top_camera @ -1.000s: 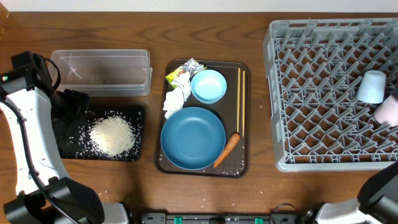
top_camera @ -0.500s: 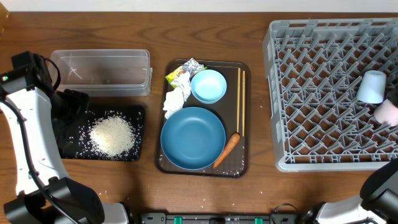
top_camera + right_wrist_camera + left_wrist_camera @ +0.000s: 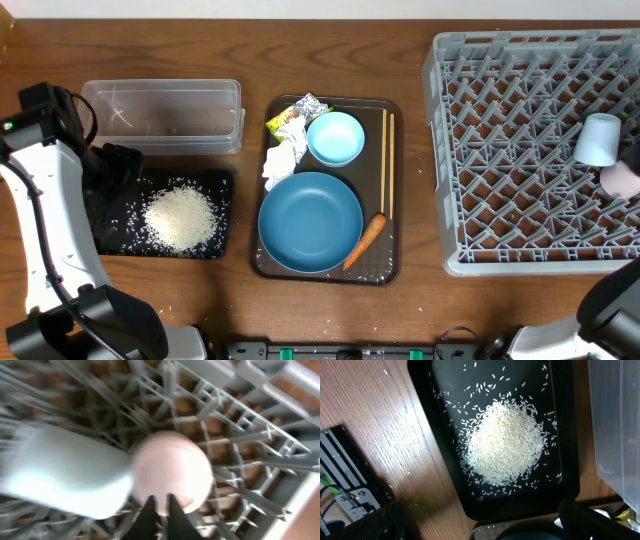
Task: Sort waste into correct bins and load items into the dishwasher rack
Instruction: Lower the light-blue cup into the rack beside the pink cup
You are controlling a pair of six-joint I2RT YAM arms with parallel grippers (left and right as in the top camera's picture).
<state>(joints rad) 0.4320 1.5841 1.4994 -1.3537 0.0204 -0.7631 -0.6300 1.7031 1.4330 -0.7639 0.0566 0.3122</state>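
Observation:
White rice (image 3: 180,218) lies piled on the black tray (image 3: 222,180); it also shows in the left wrist view (image 3: 505,442). My left gripper (image 3: 480,529) is open and empty above that tray's near end. The clear tub (image 3: 165,112) stands behind it. The snack wrapper (image 3: 298,110), tissue (image 3: 283,158), light blue bowl (image 3: 335,138), dark blue plate (image 3: 310,220), chopsticks (image 3: 386,165) and carrot (image 3: 365,240) sit on the brown tray. My right gripper (image 3: 160,507) is starting to open at the pink cup (image 3: 172,470), low over the grey rack (image 3: 520,150), beside the light blue cup (image 3: 65,480).
The brown serving tray (image 3: 392,270) lies mid-table between the black tray and the rack. Loose rice grains dot its front edge and the wood near the black tray. The left arm's white links run along the table's left side.
The pink cup has tilted slightly in the rack with my right gripper. The left arm has not moved.

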